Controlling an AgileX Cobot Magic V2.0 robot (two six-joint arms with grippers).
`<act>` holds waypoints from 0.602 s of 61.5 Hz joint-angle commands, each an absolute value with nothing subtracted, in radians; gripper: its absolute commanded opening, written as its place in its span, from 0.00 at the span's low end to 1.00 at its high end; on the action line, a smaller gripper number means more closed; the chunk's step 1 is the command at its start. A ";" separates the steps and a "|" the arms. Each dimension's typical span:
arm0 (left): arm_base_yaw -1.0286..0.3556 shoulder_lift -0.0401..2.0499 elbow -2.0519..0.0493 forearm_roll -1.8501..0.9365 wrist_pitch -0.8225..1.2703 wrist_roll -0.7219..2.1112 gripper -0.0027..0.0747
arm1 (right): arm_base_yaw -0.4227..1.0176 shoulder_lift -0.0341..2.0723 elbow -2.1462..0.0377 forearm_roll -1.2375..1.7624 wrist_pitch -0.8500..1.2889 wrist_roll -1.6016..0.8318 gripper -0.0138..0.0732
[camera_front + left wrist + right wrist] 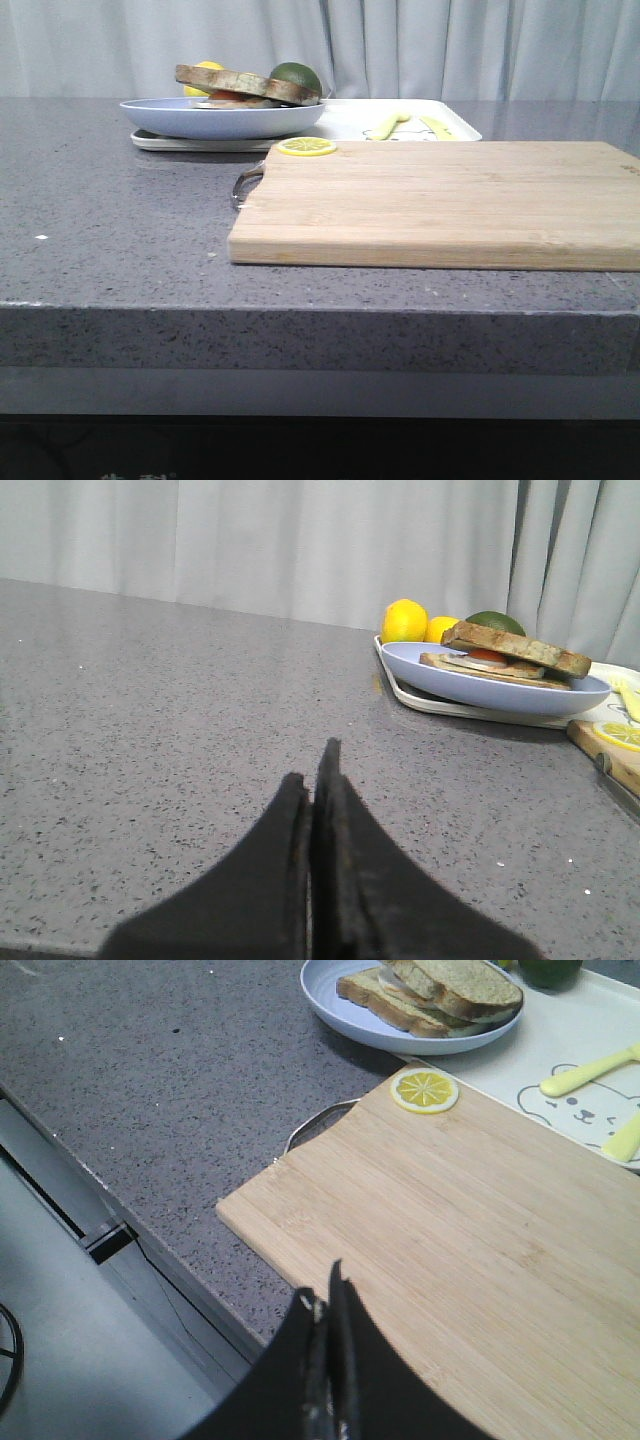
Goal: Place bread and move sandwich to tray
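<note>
The sandwich [250, 87], two brown-crusted toast slices with egg between them, lies on the round pale-blue plate [170, 118]. The plate rests on the left end of the white tray [345, 118] at the back of the counter. No separate plain bread slice shows. Neither gripper shows in the front view. My left gripper [315, 770] is shut and empty, low over the bare counter, well short of the sandwich [515, 652] and plate [450, 685]. My right gripper [330, 1290] is shut and empty above the near left corner of the cutting board, far from the sandwich [440, 990].
A light wooden cutting board [440, 200] with a metal handle lies in front of the tray, a lemon slice [306, 147] on its back left corner. Yellow cutlery [585, 1070] lies on the tray [520, 1060]. Lemons [404, 620] and a green fruit [495, 622] stand behind the plate.
</note>
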State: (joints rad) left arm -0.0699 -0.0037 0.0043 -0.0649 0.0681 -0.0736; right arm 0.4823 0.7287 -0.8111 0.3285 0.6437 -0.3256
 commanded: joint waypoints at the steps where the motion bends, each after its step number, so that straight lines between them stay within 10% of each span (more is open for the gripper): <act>1: -0.079 -0.028 0.005 -0.062 -0.014 -0.082 0.01 | 0.478 0.725 -0.839 0.344 0.585 -0.326 0.08; 37: -0.079 -0.028 0.005 -0.062 -0.014 -0.082 0.01 | 0.289 0.563 -0.726 0.271 0.503 -0.328 0.08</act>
